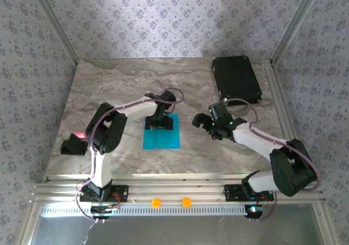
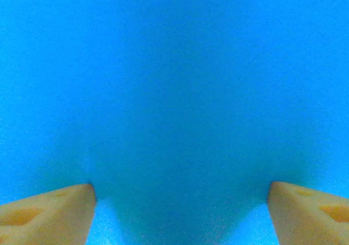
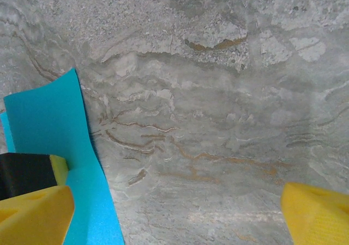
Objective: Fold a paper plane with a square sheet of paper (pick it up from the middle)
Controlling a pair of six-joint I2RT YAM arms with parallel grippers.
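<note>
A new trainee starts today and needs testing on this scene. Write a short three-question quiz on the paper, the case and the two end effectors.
1. True or false: the right end effector stands open.
2. Which one is over the square sheet of paper? A) the left end effector B) the right end effector C) both
3. Fill in: the black case lies near the far ____ corner of the table.
Key: 1 true; 2 A; 3 right.
</note>
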